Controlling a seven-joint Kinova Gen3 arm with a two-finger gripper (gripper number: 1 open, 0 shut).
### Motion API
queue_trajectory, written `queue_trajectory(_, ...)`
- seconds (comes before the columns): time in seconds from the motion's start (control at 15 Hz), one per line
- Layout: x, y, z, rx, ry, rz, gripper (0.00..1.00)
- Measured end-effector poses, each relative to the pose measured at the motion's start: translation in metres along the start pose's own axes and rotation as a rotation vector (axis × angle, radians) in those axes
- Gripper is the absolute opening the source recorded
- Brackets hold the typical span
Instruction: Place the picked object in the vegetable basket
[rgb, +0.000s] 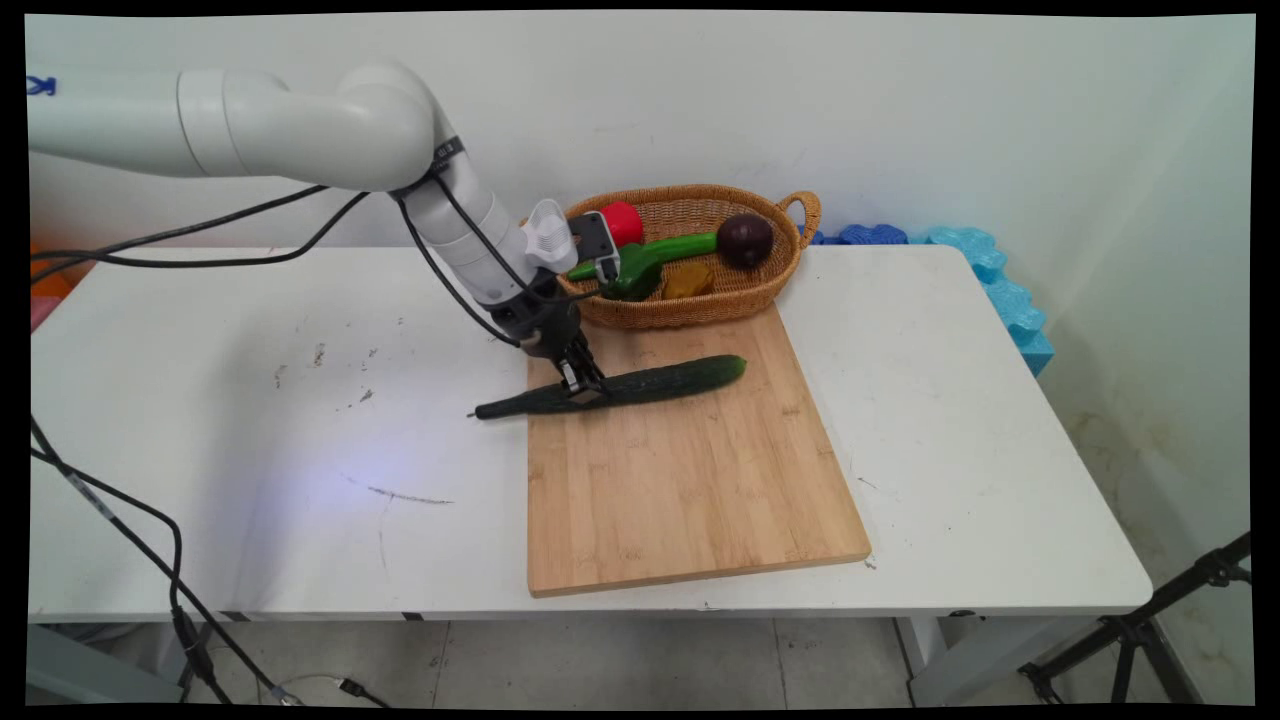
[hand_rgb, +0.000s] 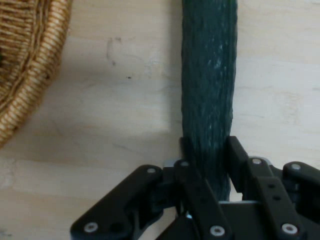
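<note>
Pincer (rgb: 583, 385): black, two-fingered, on a white arm that slants down from the upper left; fingers (hand_rgb: 240, 157) clamped on either side of the cucumber, as the hand view shows.

Cucumber (rgb: 640, 384): long, dark green, lying flat. Held between the pincer's fingers at a point toward its thin stalk end. The thicker end runs off to the pincer's right over the board; the stalk end pokes out to its left, past the board's edge and over the table. In the hand view its ridged skin (hand_rgb: 209, 90) runs straight up from between the fingers.

Cutting board (rgb: 690, 470): pale bamboo, rectangular, directly beneath the pincer and stretching away from it toward the near edge of the table. The pincer stands over its far left corner.

Wicker basket (rgb: 770, 280): oval, with a loop handle at its right end, just behind the pincer and to its right, touching or nearly touching the board's far edge. Its woven rim (hand_rgb: 30, 60) shows at the left of the hand view. Contents: a red item (rgb: 622, 222) partly hidden by the arm's wrist, a green pepper-like vegetable (rgb: 645, 262), a dark purple round item (rgb: 746, 240), and a brownish piece (rgb: 688, 281).

Table (rgb: 250, 450): white, scuffed, carrying board and basket.

Blue foam pieces (rgb: 990, 280): well to the pincer's right, behind the table's far right corner, against the wall.
</note>
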Motion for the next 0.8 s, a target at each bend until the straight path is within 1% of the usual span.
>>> queue_trajectory(0.2,-0.001,0.010,-0.019,-0.005,0.016,-0.001,0.00)
queue_trajectory(0.4,0.000,0.019,-0.048,-0.012,0.043,-0.026,0.00)
queue_trajectory(0.53,0.003,0.024,-0.075,-0.017,0.064,-0.060,0.00)
queue_trajectory(0.67,0.006,0.025,-0.102,-0.014,0.084,-0.095,0.00)
queue_trajectory(0.73,0.009,0.022,-0.116,-0.005,0.094,-0.115,0.00)
queue_trajectory(0.8,0.010,0.020,-0.123,0.002,0.100,-0.128,0.00)
